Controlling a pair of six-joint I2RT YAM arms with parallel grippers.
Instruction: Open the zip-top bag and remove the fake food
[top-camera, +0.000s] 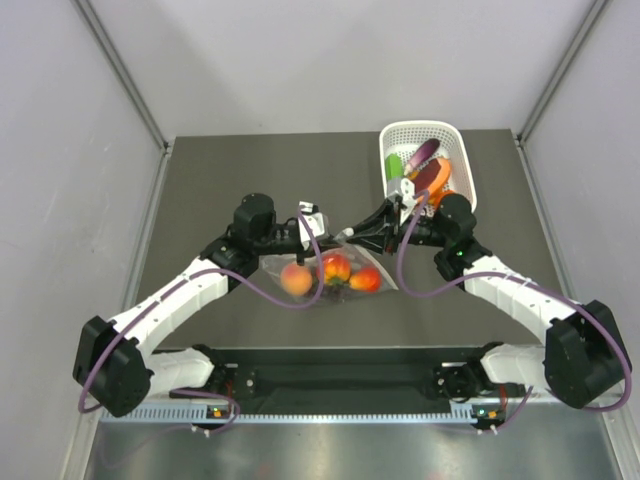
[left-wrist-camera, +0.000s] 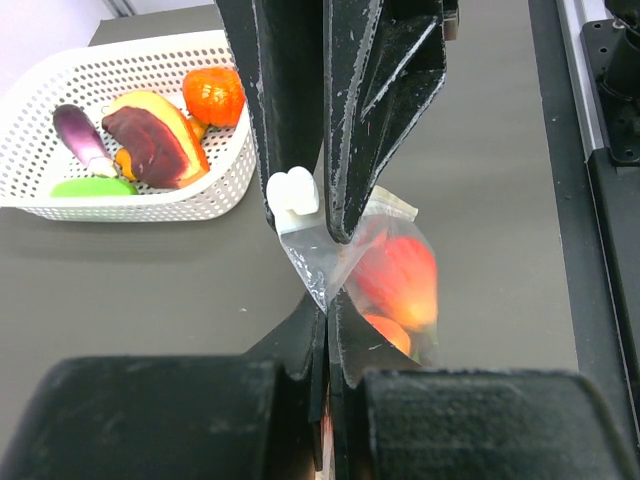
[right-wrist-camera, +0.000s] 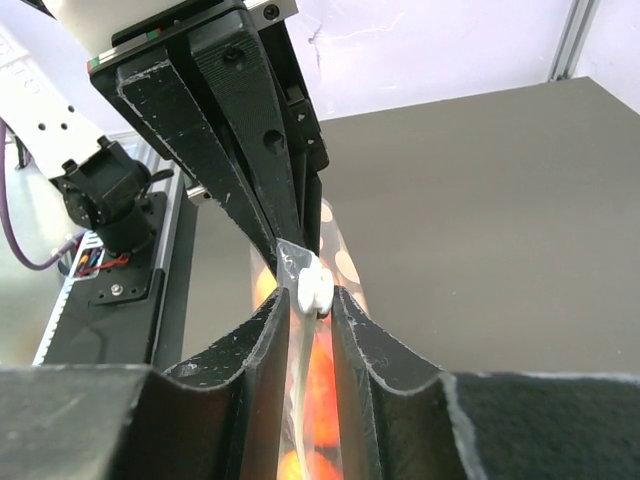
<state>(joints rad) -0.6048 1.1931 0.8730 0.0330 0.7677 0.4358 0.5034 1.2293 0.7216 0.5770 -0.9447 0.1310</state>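
While both arms meet at mid-table, my left gripper (left-wrist-camera: 326, 325) is pressed together on one edge of the crinkly clear plastic zip-top bag (left-wrist-camera: 308, 255) printed with white dots. The bag hangs above the dark grey table (top-camera: 220, 180). Inside it are a round peach-orange plastic fruit (top-camera: 296, 279) and two red-orange plastic fruits (top-camera: 336, 267). My right gripper (right-wrist-camera: 312, 305) straddles the small white zip slider (right-wrist-camera: 313, 288), fingers slightly apart; whether they press it, I cannot tell. Far right: white lattice plastic basket (top-camera: 466, 150), well apart.
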